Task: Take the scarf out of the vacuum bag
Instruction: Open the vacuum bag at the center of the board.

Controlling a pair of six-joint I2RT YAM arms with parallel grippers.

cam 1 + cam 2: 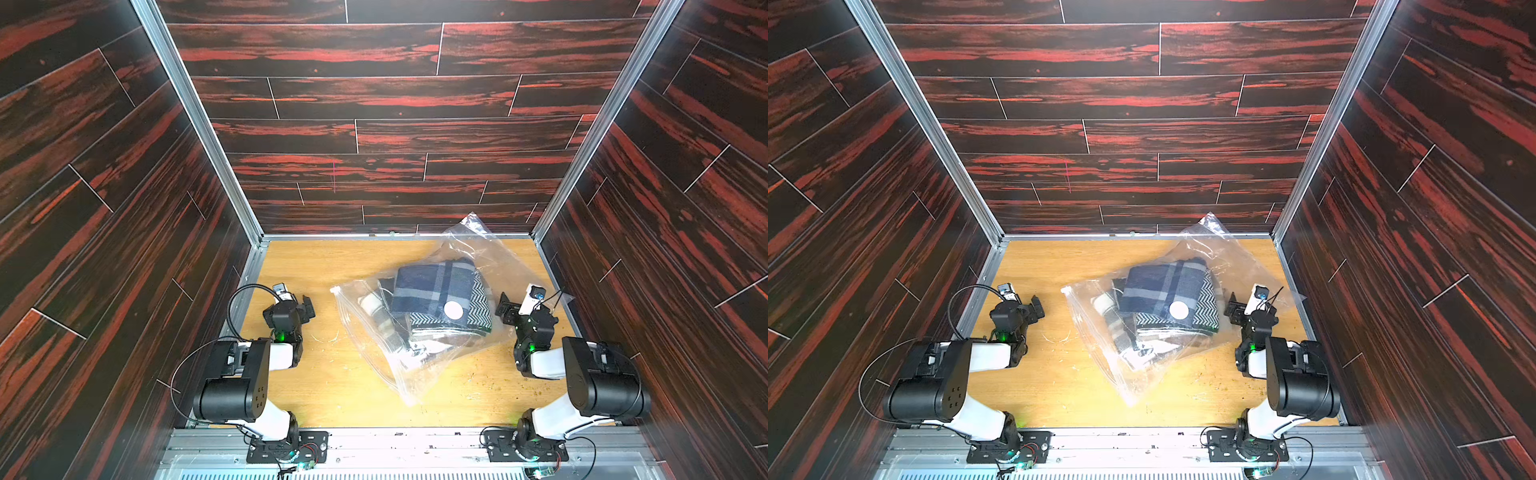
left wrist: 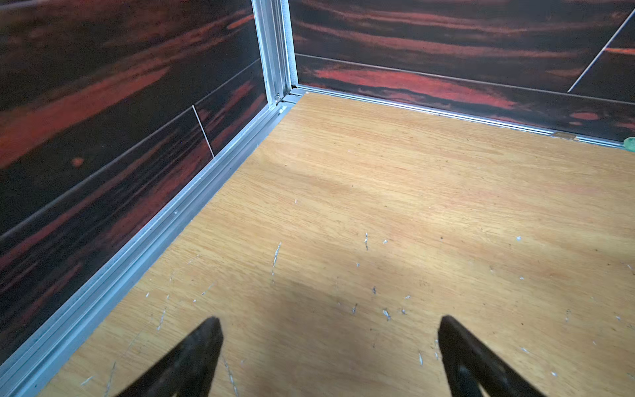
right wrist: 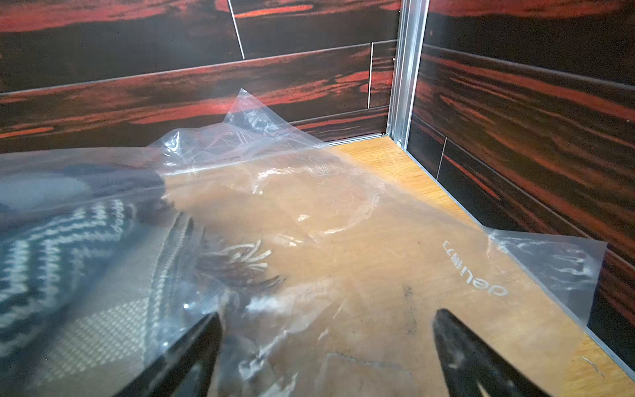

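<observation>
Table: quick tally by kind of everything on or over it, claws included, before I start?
Vacuum bag: 1
Valve disc, white, on the bag's face: 1
Scarf bundle inside the bag: 1; several pieces, exact count cannot be told
Claws: 2, left claw and right claw, both open, gripping nothing
Total: 5
</observation>
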